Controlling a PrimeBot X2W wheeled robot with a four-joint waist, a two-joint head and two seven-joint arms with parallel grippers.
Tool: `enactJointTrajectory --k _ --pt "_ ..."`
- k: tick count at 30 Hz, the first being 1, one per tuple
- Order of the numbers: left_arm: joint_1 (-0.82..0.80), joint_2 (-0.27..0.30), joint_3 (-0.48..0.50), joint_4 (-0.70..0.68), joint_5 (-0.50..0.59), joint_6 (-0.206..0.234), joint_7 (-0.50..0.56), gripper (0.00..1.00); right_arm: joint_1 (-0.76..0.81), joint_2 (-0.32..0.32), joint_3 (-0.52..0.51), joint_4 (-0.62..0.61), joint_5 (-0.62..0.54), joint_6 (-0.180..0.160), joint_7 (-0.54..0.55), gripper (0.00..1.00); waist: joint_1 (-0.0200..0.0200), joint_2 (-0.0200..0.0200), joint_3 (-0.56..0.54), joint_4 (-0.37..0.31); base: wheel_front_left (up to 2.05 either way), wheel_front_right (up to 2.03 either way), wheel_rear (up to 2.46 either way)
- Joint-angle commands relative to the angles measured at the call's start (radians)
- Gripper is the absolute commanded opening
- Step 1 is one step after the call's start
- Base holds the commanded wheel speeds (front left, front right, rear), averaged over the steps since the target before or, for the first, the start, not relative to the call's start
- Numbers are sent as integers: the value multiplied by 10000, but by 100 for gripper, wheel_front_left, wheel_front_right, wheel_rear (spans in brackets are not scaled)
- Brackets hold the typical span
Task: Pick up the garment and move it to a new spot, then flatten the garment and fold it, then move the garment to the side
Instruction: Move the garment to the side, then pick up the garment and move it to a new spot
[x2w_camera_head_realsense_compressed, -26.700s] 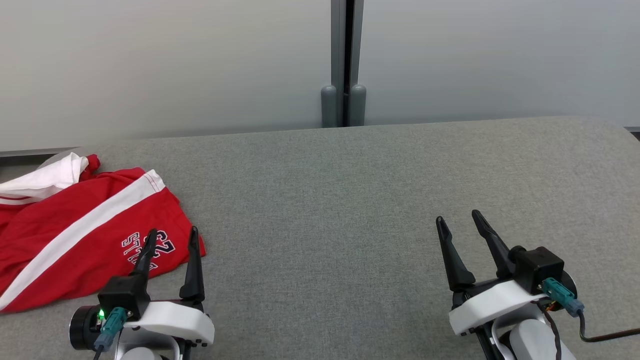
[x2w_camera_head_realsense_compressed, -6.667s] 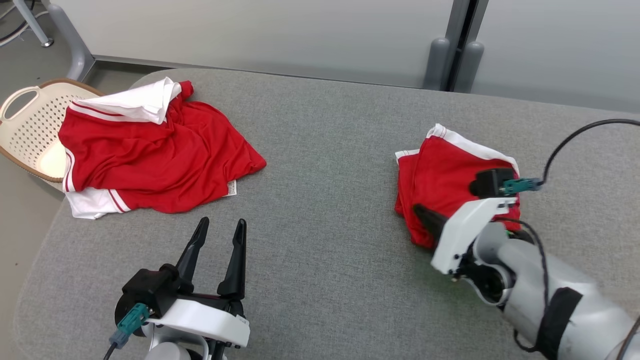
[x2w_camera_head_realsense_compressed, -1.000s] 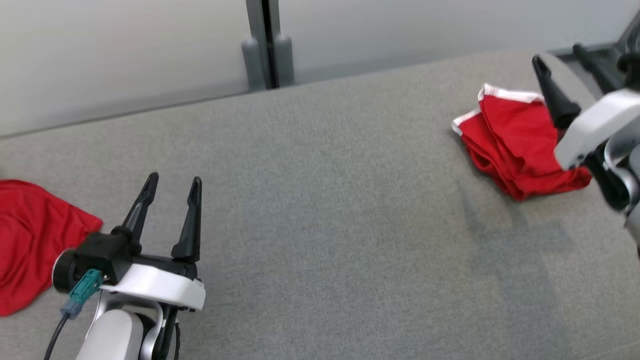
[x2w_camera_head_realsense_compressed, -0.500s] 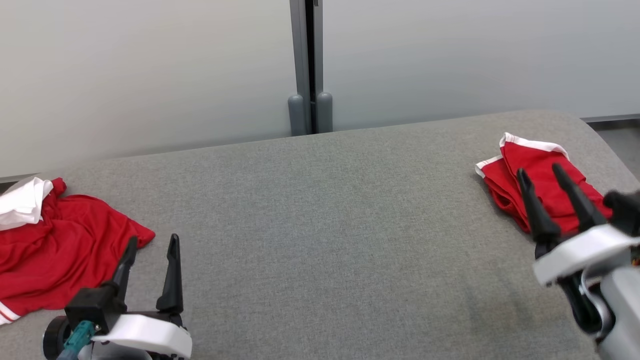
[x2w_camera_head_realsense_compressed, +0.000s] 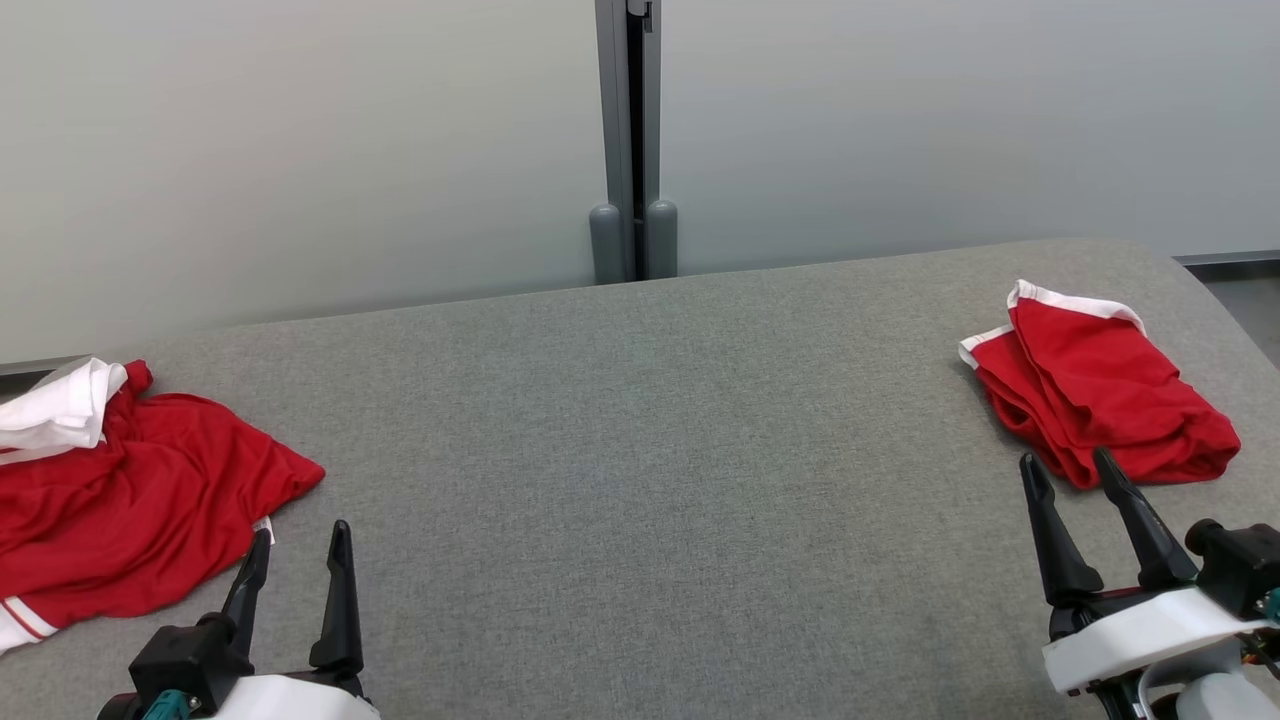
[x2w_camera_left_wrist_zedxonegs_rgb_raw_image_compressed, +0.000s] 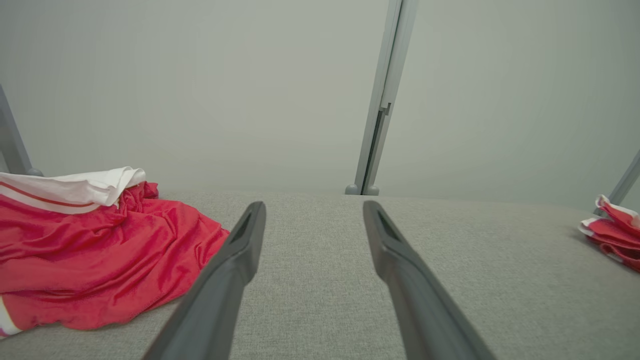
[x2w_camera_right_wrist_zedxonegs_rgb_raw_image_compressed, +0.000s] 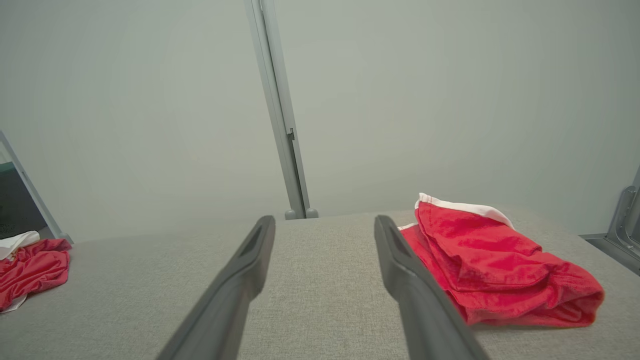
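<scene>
The folded garment, red with white trim, lies at the far right of the grey surface, near its rounded right edge. It is a compact bundle with the white band along its far side. The right pincer sits at the lower right with its fingers spread wide and nothing between them. In the head view its tips reach the bundle's near edge, but they are well above the surface and do not touch the cloth. The right wrist view shows the bundle lying to the right of the fingers. The left pincer is at the lower left, likewise spread wide and holding nothing, over bare surface. Just to its left a loose garment, red with a white part at its far end, lies crumpled at the surface's left edge. The two garments are well apart. Behind the surface a grey post stands between pale wall panels.
</scene>
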Motion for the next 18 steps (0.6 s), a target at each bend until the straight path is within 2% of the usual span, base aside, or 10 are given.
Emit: enactJointTrajectory --k 1,11,18 --pt "35 19 52 18 52 -37 -39 100 100 4 -68 -78 -48 -3 28 100 0 -1 0 3 0 0 0" --pt "-149 -31 45 71 175 -123 -55 100 252 226 -109 -379 -246 -3 306 100 0 -1 24 271 0 0 0" --pt "-453 167 145 56 326 102 0 100 299 379 -37 -495 -184 -3 357 100 0 -1 209 1226 0 0 0"
